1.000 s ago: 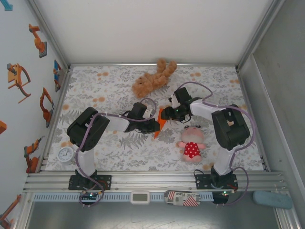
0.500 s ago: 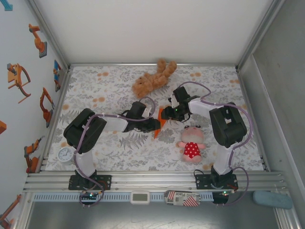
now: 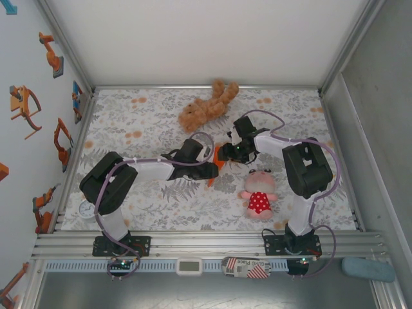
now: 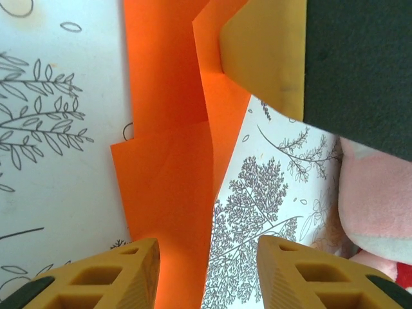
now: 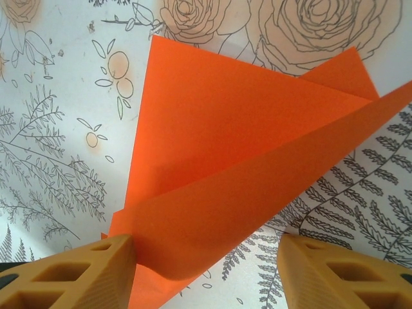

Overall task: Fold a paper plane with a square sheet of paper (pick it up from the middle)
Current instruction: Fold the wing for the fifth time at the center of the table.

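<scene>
Lying part-folded on the floral worktop: orange paper | left claw is standing released, straddling it | right claw is standing released, straddling it

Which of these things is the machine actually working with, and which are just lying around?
In use: orange paper, partly folded; left tool and right tool, both open around it.
Lying about: brown plush bear; pink doll in red dress; round white dial.
</scene>
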Controlling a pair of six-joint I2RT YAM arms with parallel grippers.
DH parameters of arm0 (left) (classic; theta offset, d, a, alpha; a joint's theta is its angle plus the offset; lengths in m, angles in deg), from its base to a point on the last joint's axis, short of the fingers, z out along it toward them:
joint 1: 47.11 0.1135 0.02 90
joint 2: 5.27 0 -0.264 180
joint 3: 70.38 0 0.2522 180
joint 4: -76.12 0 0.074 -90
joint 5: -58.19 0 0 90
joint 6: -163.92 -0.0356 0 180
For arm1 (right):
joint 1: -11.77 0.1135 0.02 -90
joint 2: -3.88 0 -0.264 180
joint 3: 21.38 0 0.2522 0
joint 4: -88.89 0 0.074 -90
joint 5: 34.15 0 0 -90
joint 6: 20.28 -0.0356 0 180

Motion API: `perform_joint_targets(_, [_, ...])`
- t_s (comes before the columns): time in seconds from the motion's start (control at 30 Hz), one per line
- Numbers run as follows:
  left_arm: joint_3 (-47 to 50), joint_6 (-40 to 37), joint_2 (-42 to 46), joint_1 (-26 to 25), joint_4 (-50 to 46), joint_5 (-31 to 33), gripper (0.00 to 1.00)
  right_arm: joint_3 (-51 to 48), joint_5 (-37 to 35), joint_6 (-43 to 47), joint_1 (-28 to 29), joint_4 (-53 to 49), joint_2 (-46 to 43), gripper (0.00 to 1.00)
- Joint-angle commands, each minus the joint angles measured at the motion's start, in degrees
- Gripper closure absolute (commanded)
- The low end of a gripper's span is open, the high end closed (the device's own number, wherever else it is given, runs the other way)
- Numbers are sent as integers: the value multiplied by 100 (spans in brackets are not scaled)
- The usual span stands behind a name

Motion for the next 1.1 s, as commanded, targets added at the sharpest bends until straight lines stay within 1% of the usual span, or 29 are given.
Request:
perform_joint_targets(0.0, [-215, -198, -96, -20, -239, 189, 57, 57, -119, -61, 32, 97, 339, 40])
perform_joint_targets(0.23, [-389, -254, -262, -21, -247, 133, 60, 52, -92, -76, 30, 85, 353, 40])
perform_joint_targets(0.43, [-577, -278, -544, -13, -204, 41, 65, 26, -74, -70, 31, 96, 362, 40])
perform_joint_targets(0.8, [-684, -347, -721, 57, 85, -88, 72, 15, -57, -85, 30, 92, 385, 41])
perform_joint_targets(1.07, [-674, -357, -781, 110, 400, -136, 73, 19, -48, -80, 29, 86, 391, 41])
